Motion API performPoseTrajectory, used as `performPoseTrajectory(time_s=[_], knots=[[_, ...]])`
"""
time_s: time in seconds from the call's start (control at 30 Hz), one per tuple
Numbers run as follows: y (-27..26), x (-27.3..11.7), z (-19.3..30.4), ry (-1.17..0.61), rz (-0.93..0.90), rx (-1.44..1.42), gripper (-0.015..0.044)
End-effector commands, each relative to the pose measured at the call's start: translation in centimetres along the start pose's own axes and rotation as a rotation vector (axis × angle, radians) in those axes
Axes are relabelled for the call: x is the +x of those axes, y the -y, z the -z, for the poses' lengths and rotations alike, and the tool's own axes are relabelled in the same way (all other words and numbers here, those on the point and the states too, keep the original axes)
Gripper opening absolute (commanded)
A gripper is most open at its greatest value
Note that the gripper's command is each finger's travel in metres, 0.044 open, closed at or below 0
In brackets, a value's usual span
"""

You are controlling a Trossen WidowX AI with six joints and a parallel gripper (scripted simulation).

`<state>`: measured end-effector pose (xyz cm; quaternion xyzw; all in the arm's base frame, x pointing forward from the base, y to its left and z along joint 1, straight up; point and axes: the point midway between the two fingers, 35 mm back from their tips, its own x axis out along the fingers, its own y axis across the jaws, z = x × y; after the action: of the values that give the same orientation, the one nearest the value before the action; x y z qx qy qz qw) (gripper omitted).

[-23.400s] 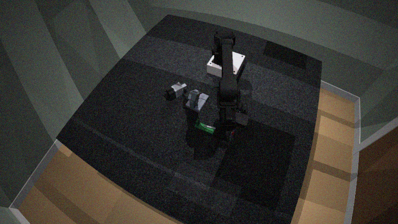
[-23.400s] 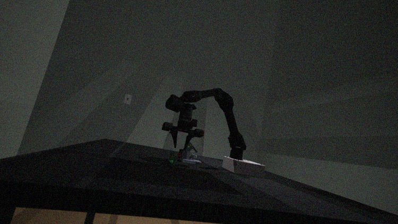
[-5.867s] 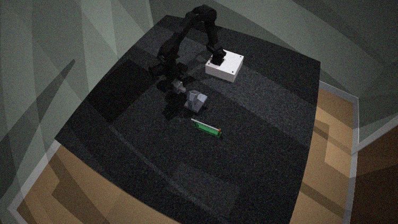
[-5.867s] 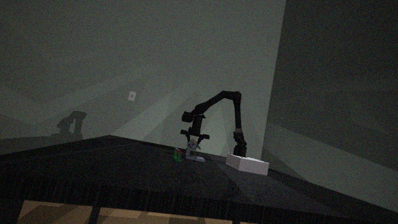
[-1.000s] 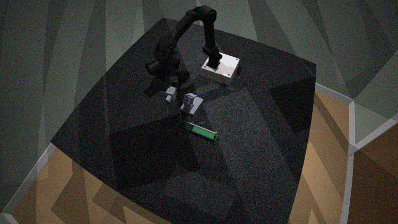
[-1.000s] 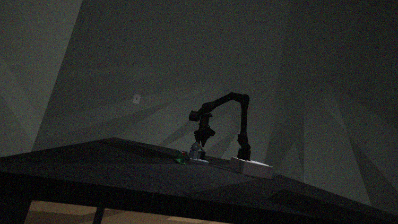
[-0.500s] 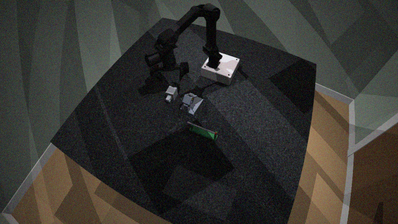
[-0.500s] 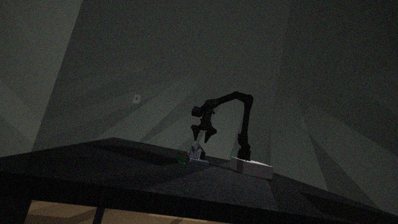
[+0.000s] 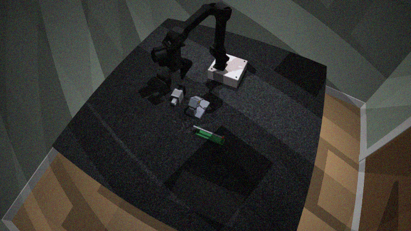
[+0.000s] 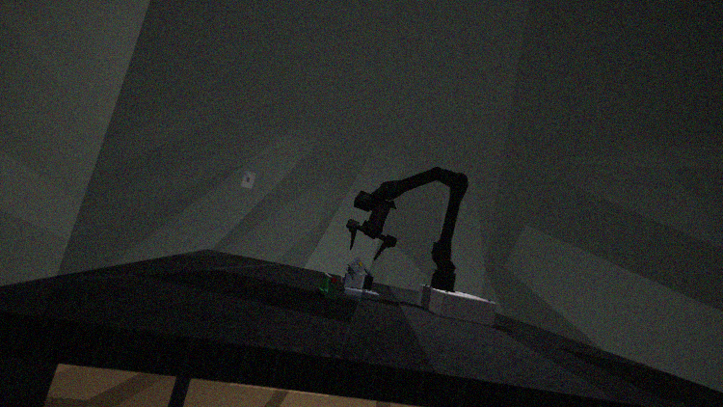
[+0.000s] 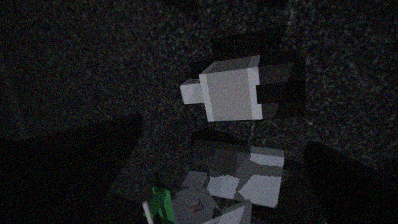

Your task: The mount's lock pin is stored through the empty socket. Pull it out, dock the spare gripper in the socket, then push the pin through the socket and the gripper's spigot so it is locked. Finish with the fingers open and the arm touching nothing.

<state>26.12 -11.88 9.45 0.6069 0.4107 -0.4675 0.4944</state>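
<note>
Gripper (image 9: 176, 82) (image 10: 362, 254) (image 11: 222, 135) is hanging open and empty.
Near centre, the top view is showing the white pin (image 9: 202, 130) (image 11: 146, 210) full-length; lower left, the wrist view is catching one end.

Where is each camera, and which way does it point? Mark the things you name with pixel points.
Top: high above the black table (image 9: 137, 183), looking steeply down; the whole black arm (image 9: 220, 34) (image 10: 451, 222) shows.
Exterior: low beside the table, looking across it towards a wall; the arm shows side-on, with its open tool (image 10: 364, 255).
Wrist: on the arm near the tool, looking down; dark finger shapes show at both sides.
Top and wrist share the small pale block with a stub (image 9: 177, 94) (image 11: 231, 95).
</note>
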Motion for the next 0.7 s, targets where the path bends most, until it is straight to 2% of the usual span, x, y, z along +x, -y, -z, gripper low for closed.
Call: performPoseTrajectory(time_s=[0.0,0.57,0.67], knots=[[0.1,-0.9,0.2,0.023,-0.162,-0.818,0.044],[0.0,-1.9,0.3,0.22,-0.286,-1.747,0.044],[0.0,-2.0,0.3,0.24,-0.287,-1.822,0.044]])
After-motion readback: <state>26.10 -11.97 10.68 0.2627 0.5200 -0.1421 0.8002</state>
